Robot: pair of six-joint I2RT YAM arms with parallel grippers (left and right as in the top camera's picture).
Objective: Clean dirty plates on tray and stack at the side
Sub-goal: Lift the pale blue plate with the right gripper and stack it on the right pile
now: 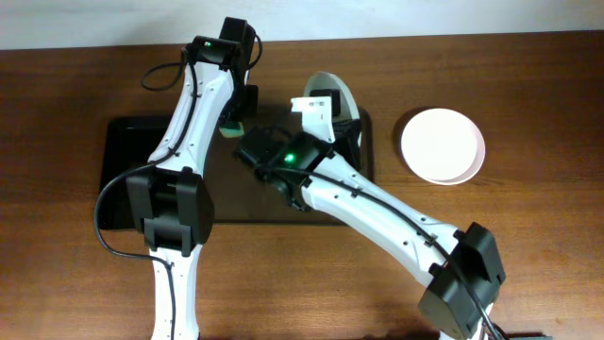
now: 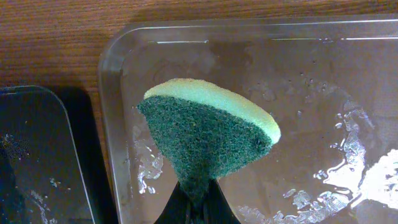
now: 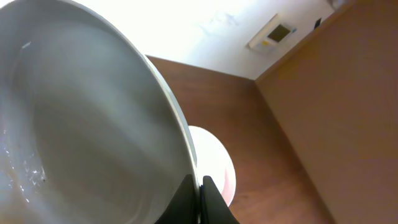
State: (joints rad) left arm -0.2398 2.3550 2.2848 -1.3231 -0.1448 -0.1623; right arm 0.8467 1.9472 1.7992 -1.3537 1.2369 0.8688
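My right gripper (image 1: 316, 106) (image 3: 200, 186) is shut on the rim of a white plate (image 1: 332, 87) (image 3: 93, 124). It holds the plate tilted on edge above the dark brown tray (image 1: 366, 151) (image 2: 115, 93). The plate's inside looks wet, and I see no smears. My left gripper (image 1: 236, 113) (image 2: 198, 199) is shut on a yellow and green sponge (image 1: 233, 126) (image 2: 205, 134), just above the tray's wet floor and left of the held plate. A second white plate (image 1: 443, 144) (image 3: 214, 162) lies on the table to the right of the tray. No third plate shows.
A glossy black tray (image 1: 118, 179) (image 2: 31, 155) lies right beside the brown tray on its left. Both arms cross over the trays. Bare wooden table (image 1: 528, 236) surrounds them. A white wall borders the far table edge.
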